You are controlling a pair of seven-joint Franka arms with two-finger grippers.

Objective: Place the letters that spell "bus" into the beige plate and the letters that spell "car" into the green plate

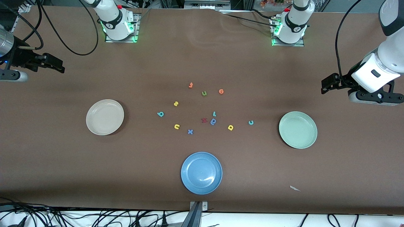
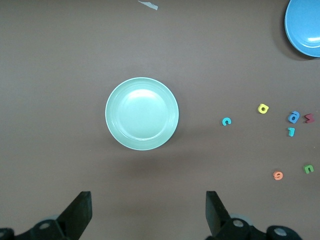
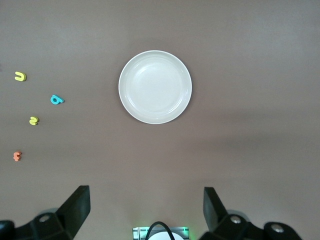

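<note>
nothing sorted yet: the beige plate (image 1: 104,117) and the green plate (image 1: 298,129) sit bare at the right arm's and left arm's ends of the table, with the teal b (image 1: 160,114), yellow u (image 1: 176,126) and yellow s (image 1: 176,103) loose between them, closer to the beige plate. the teal c (image 1: 251,122), yellow a (image 1: 230,127) and thin teal r (image 1: 214,113) lie toward the green plate. left gripper (image 1: 325,85) and right gripper (image 1: 58,66) both wait up high out at their table ends, fingers spread wide and gripping nothing, so the right arm looks handier for "bus" and the left for "car".

Robot lab bench.
You're at a brown-covered table (image 1: 63,164) with bolted arm bases (image 1: 120,31), loose cables (image 1: 63,217) along the edge.
</note>
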